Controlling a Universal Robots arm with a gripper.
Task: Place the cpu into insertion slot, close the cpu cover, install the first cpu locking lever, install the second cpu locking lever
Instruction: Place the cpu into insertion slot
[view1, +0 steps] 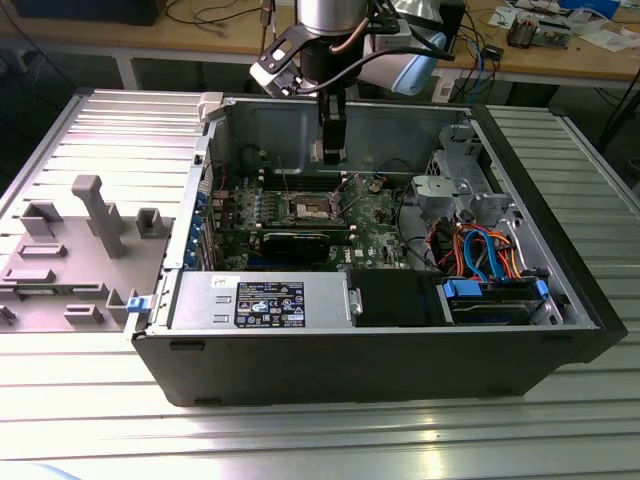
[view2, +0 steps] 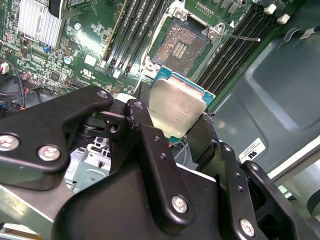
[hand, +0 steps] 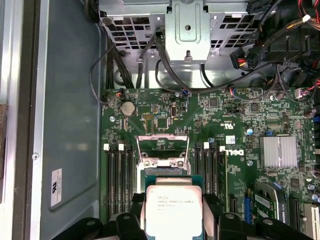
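My gripper (view1: 332, 152) hangs inside the open computer case, above the green motherboard (view1: 375, 225). It is shut on the cpu (view2: 176, 106), a small square chip with a silver-grey top, pinched by its edges between two black fingers (view2: 142, 125). The first wrist view has the cpu (hand: 173, 210) just short of the insertion slot (hand: 162, 161). In the second wrist view the insertion slot (view2: 180, 47) lies bare, its dark contact field showing. The cpu cover (hand: 162, 136) stands raised at the slot's far side. A thin wire lever (view2: 242, 36) sticks out beside the slot, unlatched.
Black memory slots (hand: 120, 175) flank the socket on both sides. A metal drive cage (view1: 445, 190) and bundled cables (view1: 480, 250) fill the case towards the exterior view's right. A power supply (view1: 260, 300) sits along the front wall. A grey fixture tray (view1: 70, 250) lies outside the case.
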